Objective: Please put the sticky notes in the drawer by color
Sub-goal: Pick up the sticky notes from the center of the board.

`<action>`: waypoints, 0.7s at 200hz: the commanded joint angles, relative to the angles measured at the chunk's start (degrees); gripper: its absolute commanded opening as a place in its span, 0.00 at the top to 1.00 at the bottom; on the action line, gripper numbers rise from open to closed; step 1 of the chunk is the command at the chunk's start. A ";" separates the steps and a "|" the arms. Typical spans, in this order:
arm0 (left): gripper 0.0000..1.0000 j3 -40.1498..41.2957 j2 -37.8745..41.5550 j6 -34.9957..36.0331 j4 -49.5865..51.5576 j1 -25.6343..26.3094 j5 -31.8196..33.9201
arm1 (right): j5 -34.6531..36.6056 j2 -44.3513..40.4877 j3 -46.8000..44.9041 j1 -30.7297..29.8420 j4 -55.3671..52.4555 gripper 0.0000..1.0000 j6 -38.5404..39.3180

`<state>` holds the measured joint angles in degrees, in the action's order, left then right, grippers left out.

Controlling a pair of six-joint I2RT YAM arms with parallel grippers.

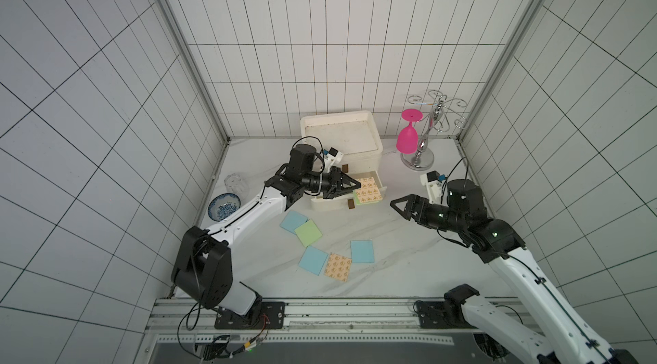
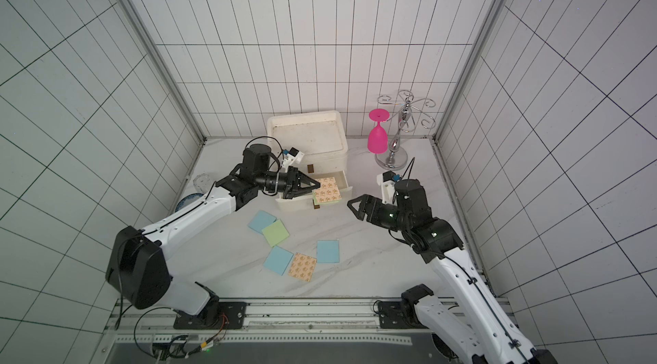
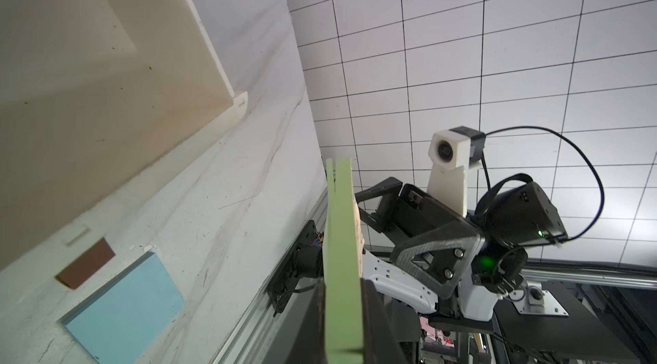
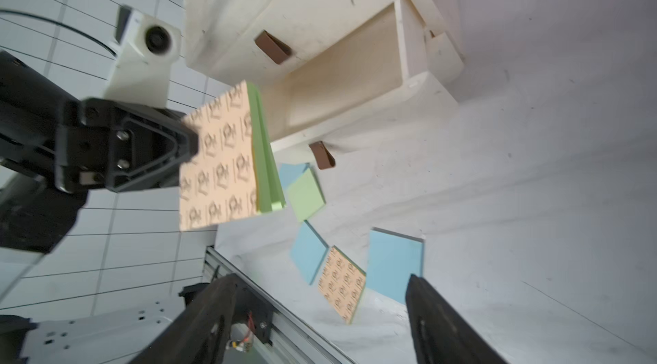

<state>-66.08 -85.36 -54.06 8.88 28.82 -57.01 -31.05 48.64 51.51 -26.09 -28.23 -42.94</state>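
On the marble bench [image 1: 409, 266], nearest the rail, a tan printed pad [image 1: 337, 267] lies touching a blue pad [image 1: 313, 260], with a second blue pad [image 1: 362, 251] just beside it. A little farther back, a green pad [image 1: 308, 233] overlaps a third blue pad [image 1: 293, 221].

Beyond them, the left claw [image 1: 357, 187] is clenched on one edge of a tan-faced pad with green leaves [image 1: 369, 196], holding it above the front of the open drawer [image 1: 383, 186], whose floor looks bare in the right wrist view. The right claw [image 1: 395, 206] hangs released and empty, off to the side of the drawer. Behind stands the off-white chest [image 1: 341, 134], its top drawer shut.

The step in hand appears to be passing this pad to the right claw. The green leaves splay at the free edge and could snag on the drawer front [image 1: 329, 205], so the pad is best kept level and let go only once the right claw has gripped it. The right arm is coming in to take the pad.
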 commanded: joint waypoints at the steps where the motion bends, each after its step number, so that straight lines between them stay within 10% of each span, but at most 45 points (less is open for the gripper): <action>1: 0.92 0.39 3.51 1.81 -4.21 -0.39 -6.67 | -15.34 0.94 -2.86 3.57 18.77 0.23 -12.54; 42: 0.92 1.08 5.82 0.13 -8.30 -0.87 -9.40 | -24.46 6.53 -7.12 4.45 40.44 0.25 -26.95; 140: 0.91 -0.76 3.54 -11.15 -21.30 -0.84 -12.79 | -28.12 8.83 -7.22 -0.31 54.50 0.26 -34.06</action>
<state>-64.47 -80.51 -63.81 -9.67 28.23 -68.03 -56.86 56.90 44.23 -24.80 20.88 -75.05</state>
